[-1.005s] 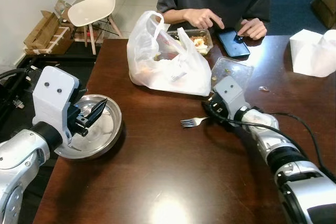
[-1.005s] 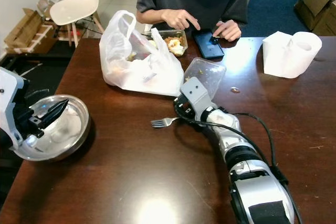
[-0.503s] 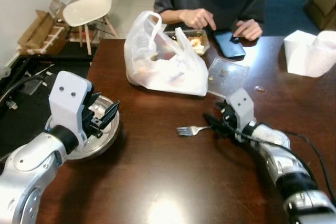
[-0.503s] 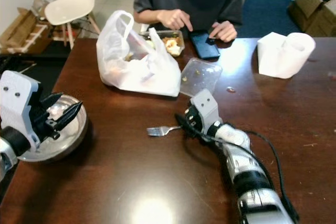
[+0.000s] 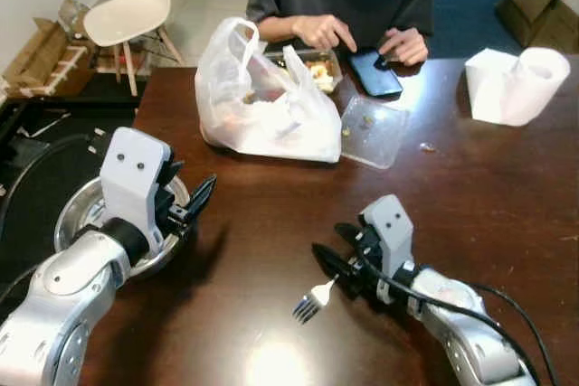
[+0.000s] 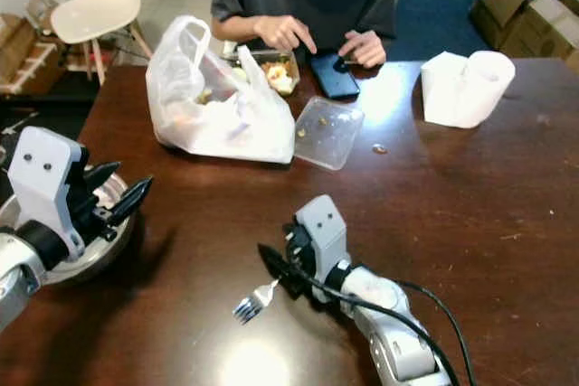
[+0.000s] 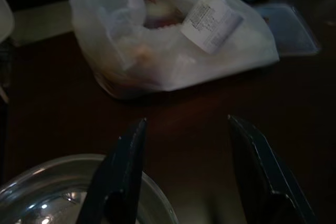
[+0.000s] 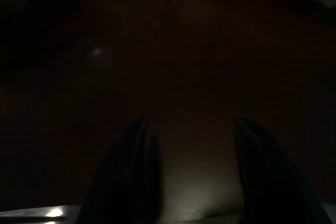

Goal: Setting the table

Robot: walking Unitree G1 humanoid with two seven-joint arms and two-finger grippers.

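- Fork (image 5: 312, 300) on the bench (image 5: 507, 196), tines toward the robot, handle running back and rightward into the right gripper (image 5: 336, 264) — long axis diagonal, handle behind the fingertips.
- Right gripper low over the bench, fingers spread in the wrist view; cannot tell from the head views whether the fork handle is pinched or merely touched.
- Right arm by far the nearer to the fork — left well apart from it.
- Left gripper (image 5: 194, 202) open, empty, hovering at the rim of the bowl (image 5: 77, 214) near the bench's left edge; bowl just beside it, on the side away from the fork.
- Bag (image 5: 258, 101) with a white printed receipt (image 7: 212, 17) — text too small to read; no brand legible anywhere.
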